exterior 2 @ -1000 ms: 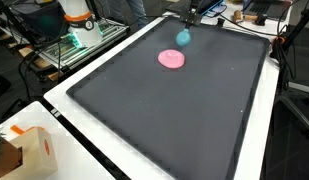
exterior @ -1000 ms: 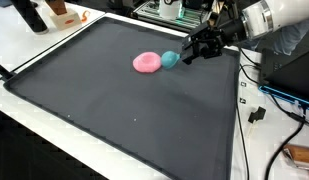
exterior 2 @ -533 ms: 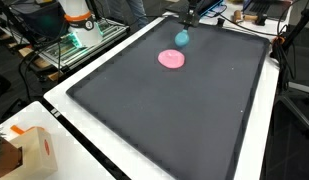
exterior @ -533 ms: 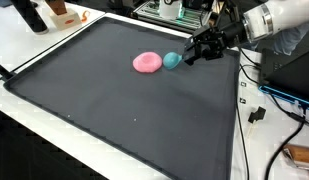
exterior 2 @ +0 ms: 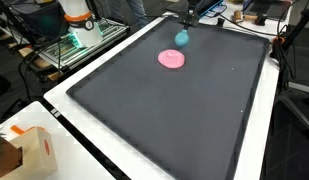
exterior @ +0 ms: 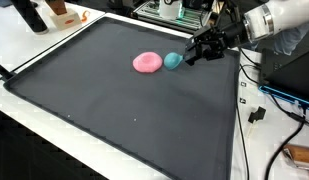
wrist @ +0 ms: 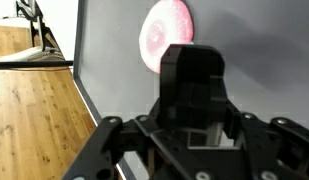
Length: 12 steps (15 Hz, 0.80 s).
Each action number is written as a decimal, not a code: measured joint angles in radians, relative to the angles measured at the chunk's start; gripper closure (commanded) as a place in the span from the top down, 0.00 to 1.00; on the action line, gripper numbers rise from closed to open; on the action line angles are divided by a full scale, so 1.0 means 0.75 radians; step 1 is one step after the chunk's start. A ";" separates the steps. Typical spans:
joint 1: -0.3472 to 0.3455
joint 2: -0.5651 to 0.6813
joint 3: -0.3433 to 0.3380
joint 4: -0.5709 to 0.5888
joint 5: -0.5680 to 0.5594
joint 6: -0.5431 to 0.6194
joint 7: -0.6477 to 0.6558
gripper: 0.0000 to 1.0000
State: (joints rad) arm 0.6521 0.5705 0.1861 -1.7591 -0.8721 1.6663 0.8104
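At far end of dark mat: teal ball just beside pink disc. Jaws hold ball, opposite disc; opening impossible to tell. Advice: go slow, since ball is held in jaws.

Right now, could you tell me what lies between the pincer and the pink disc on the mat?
The teal ball lies between the pincer and the pink disc; both exterior views show it.

Bench covered by dark mat. On mat: pink disc; just beside it, teal ball held in jaws.
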 measured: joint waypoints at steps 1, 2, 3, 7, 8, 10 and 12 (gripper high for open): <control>0.000 0.000 0.001 0.000 0.000 0.001 0.001 0.29; 0.000 0.000 0.003 0.001 0.000 0.001 0.002 0.29; 0.000 0.000 0.003 0.001 0.000 0.001 0.004 0.29; -0.002 -0.001 0.004 0.005 0.000 0.004 0.012 0.29; -0.005 -0.003 0.004 0.005 0.000 0.007 0.012 0.29; -0.017 -0.012 0.005 0.006 0.000 0.021 0.010 0.29; -0.036 -0.032 0.006 0.005 0.001 0.043 0.006 0.29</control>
State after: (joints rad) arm 0.6250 0.5465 0.1903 -1.7551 -0.8712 1.6986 0.8147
